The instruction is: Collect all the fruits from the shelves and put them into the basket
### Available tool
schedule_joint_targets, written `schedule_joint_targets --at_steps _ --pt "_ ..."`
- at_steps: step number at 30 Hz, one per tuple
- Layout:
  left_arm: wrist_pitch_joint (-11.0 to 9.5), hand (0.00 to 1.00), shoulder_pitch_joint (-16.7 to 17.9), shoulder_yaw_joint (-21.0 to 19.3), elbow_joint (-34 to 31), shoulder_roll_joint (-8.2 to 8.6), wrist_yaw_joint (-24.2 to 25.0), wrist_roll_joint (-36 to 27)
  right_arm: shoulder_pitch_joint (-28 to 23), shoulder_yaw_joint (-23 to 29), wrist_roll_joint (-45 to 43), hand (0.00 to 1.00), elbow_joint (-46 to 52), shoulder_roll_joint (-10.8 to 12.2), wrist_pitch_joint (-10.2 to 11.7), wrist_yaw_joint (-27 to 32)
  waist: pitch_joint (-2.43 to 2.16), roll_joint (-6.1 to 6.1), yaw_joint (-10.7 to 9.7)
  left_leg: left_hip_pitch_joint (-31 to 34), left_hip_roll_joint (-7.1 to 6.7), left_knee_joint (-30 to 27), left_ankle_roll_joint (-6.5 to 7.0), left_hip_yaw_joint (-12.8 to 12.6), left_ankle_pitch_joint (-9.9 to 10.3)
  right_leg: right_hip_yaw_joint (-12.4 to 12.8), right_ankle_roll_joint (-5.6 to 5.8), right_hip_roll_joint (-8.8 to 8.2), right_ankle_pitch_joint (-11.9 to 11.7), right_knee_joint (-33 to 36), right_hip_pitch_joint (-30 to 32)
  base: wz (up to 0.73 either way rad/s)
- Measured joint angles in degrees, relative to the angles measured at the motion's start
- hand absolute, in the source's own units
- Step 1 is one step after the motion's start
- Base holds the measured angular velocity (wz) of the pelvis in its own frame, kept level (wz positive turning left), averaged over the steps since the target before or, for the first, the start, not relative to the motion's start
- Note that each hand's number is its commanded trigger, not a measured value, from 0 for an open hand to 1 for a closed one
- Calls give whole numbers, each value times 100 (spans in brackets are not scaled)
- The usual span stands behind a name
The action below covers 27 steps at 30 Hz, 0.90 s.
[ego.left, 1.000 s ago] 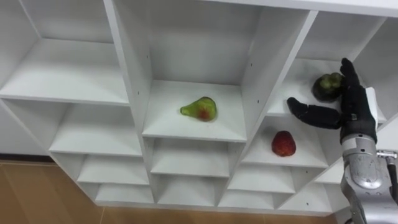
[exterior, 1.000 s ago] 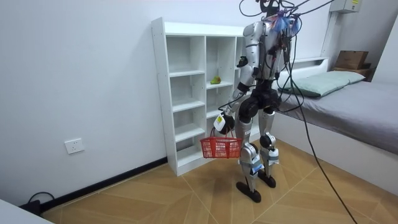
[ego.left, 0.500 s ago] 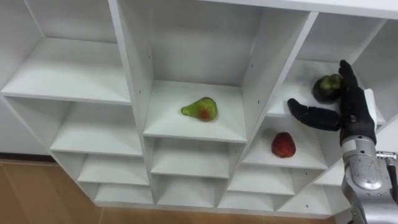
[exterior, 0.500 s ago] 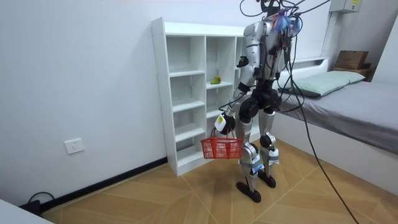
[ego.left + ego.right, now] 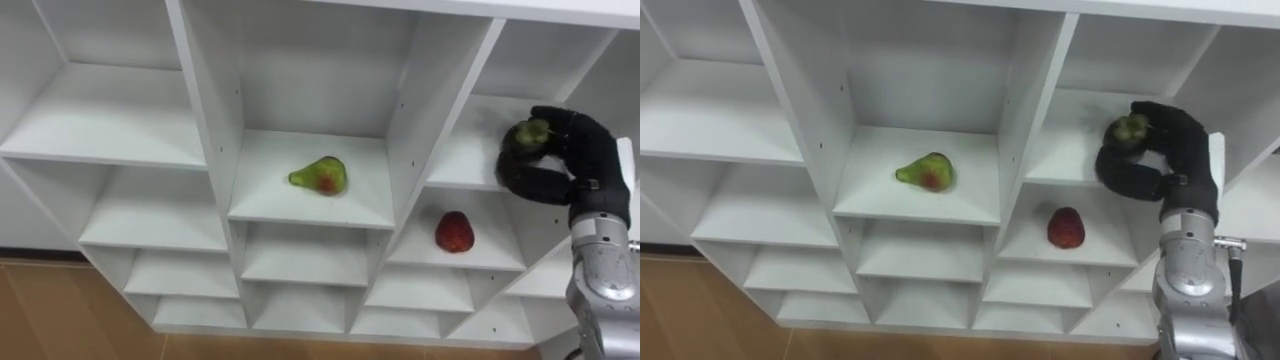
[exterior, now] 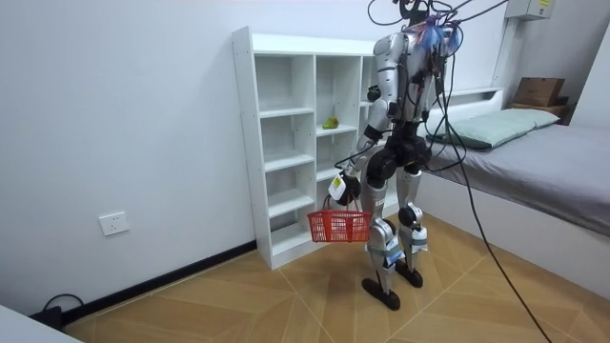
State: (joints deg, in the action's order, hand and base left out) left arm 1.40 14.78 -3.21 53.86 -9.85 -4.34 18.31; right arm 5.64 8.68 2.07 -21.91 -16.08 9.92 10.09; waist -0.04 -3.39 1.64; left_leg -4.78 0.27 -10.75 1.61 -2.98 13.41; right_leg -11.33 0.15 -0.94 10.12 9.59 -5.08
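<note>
A dark green round fruit lies on a right-column shelf of the white closet. My right hand has its fingers and thumb curled round that fruit. A green-red pear lies on the middle shelf. One shelf lower in the right column sits a red strawberry-like fruit. In the room view my left hand hangs low, holding the red basket by its handle, while I stand facing the closet.
The other closet compartments hold nothing. A bed stands at the room view's right, behind me. The wooden floor spreads around my feet.
My right hand, earlier open beside the dark green fruit, has curled its fingers and thumb round it. The left hand and basket have not moved.
</note>
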Motion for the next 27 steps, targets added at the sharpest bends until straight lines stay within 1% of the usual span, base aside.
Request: schedule_joint_targets --at_steps 18,22,24,25,27 --pt "-1 100 -14 0 0 -1 -1 -1 13 -2 19 100 2 10 -3 -19 -4 -10 -10 10 -4 1 0 18 0 -1 0 -5 0 5 -5 0" --pt "-1 100 -13 1 -3 -1 -1 -2 15 -1 21 100 4 10 -5 -21 -12 -25 -11 11 -5 4 0 29 0 0 0 -6 0 4 -5 0" --pt "-1 100 -13 0 -4 -2 -1 -2 14 -11 22 100 9 15 -24 -34 -17 -33 -11 16 -6 4 0 43 0 1 0 -6 0 4 -4 4" --pt "-1 100 -12 0 -6 -2 -1 -2 11 -31 21 100 30 30 -41 -50 -26 -47 -13 20 -6 5 0 49 0 -1 0 -7 0 4 -5 3" --pt "-1 100 -6 2 -39 -2 -2 -7 3 -69 17 100 86 51 -71 -79 -27 -50 -24 27 -9 3 0 57 0 2 0 -11 0 4 -4 0"
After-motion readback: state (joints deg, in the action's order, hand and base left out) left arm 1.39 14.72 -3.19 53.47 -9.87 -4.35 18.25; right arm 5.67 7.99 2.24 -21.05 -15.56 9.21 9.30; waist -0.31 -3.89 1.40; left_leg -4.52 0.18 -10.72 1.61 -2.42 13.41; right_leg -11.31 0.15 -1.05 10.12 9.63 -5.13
